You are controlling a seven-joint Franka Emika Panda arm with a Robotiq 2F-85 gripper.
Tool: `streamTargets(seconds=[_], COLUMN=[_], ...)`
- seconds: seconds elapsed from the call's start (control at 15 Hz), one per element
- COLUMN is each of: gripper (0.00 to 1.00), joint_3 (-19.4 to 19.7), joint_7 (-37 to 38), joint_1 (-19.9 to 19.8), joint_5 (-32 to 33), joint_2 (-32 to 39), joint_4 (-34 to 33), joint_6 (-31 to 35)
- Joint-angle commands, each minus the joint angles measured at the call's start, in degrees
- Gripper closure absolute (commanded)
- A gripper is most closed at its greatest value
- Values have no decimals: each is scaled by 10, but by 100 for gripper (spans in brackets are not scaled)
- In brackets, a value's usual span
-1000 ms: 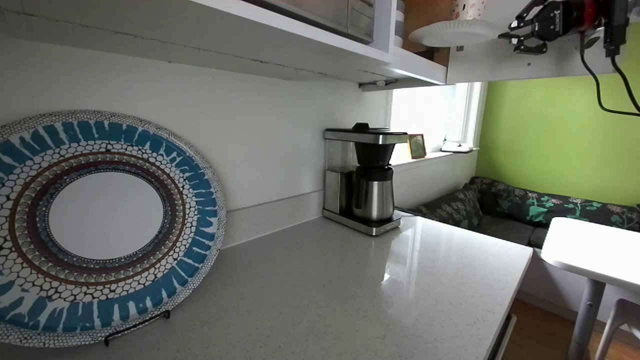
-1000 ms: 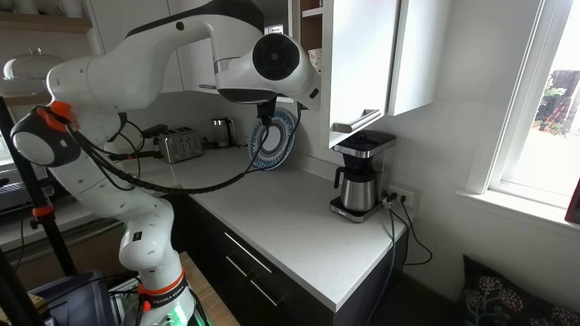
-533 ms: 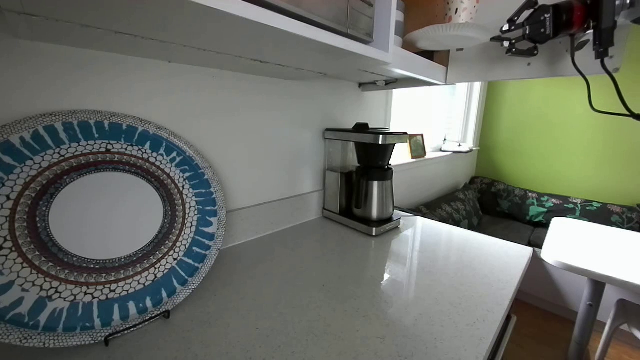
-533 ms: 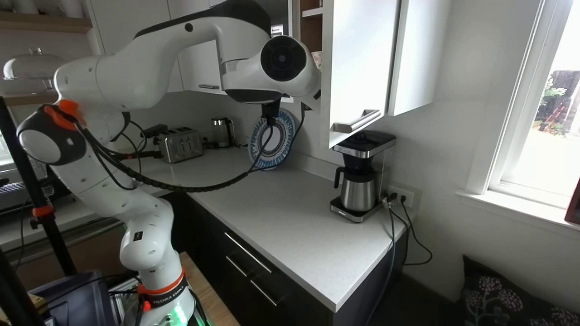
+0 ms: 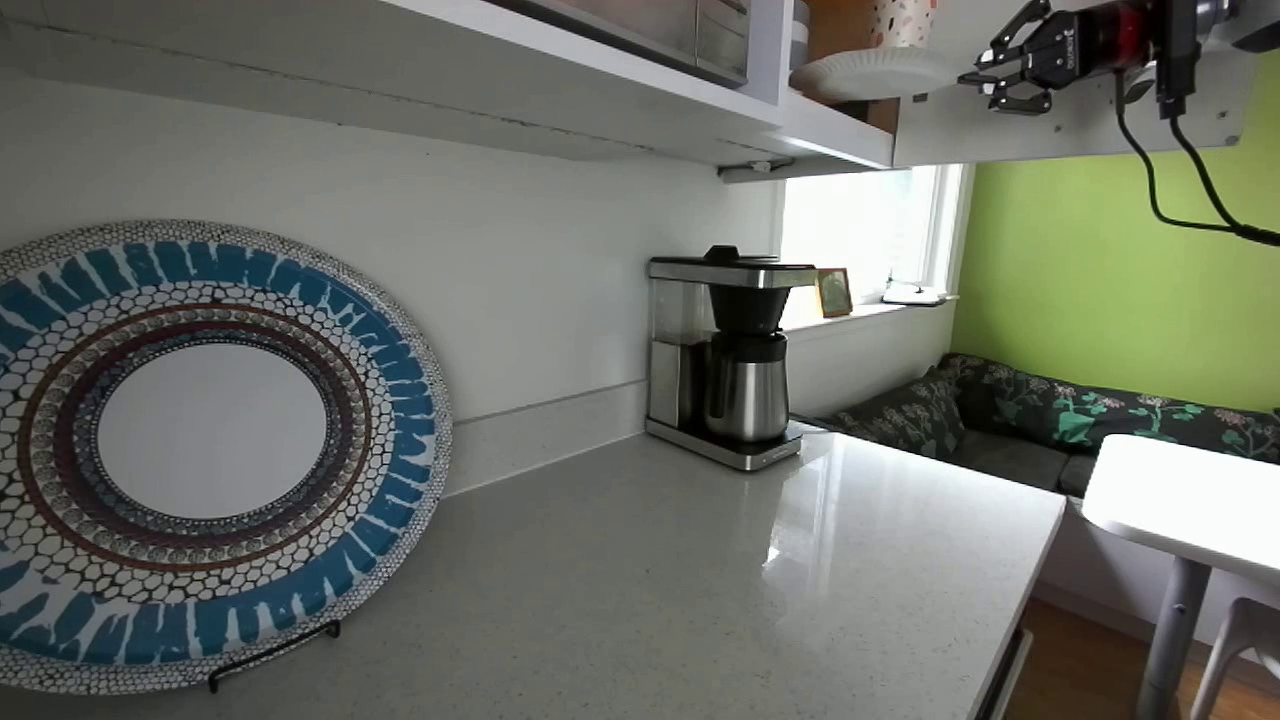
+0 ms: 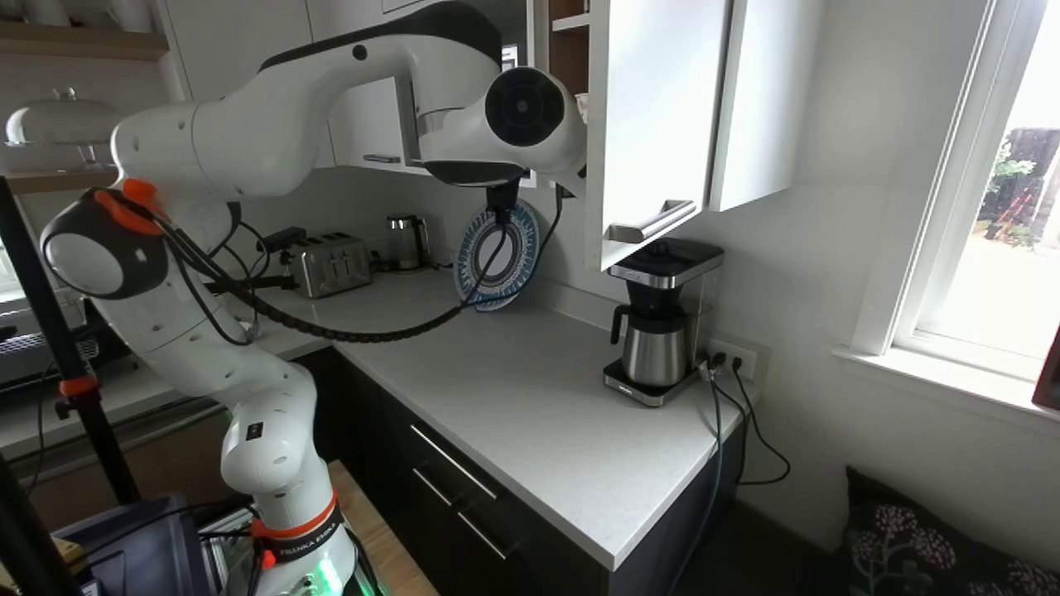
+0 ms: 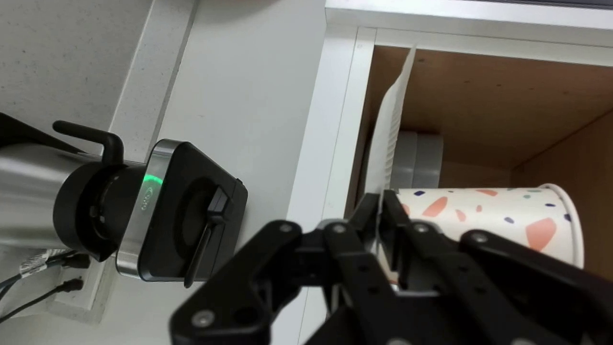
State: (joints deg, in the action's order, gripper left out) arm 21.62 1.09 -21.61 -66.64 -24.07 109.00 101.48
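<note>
My gripper [image 5: 972, 80] is shut on the near edge of a white paper plate [image 5: 875, 74] with a fluted rim. In the wrist view the thin plate [image 7: 389, 124] runs edge-on between the gripper [image 7: 380, 203] tips. A white paper cup with coral and blue flecks [image 5: 903, 22] stands upright on the plate. The same cup [image 7: 498, 218] fills much of the wrist view's right side, its rim farthest from the plate. Plate and cup are at the mouth of an open wall cupboard [image 7: 488, 96], the far part of the plate inside it. An exterior view shows only a sliver of cup [image 6: 582, 108].
Grey round stacked things [image 7: 416, 160] sit deeper in the cupboard. The cupboard's white bottom edge [image 5: 835, 135] lies just below the plate. An open cupboard door [image 6: 654, 108] stands beside the wrist. Below are a coffee maker [image 5: 735, 360], the counter [image 5: 640, 580] and a patterned round platter [image 5: 400, 420].
The arm has moved toward the cupboard, carrying plate and cup farther in over the cupboard's bottom edge. The grip on the plate is unchanged, and the cup still stands.
</note>
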Motion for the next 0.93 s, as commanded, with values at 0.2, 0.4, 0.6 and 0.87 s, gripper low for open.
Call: streamTargets(seconds=[0.2,0.4,0.6,0.87], gripper=[98,98,98,98], joint_3=[-9,-10,-10,-11], joint_7=[12,11,10,11], joint_1=[16,21,25,29], joint_5=[-12,-12,-13,-15], joint_2=[13,19,26,36], joint_4=[-11,-15,-21,-28], joint_6=[31,38,40,41])
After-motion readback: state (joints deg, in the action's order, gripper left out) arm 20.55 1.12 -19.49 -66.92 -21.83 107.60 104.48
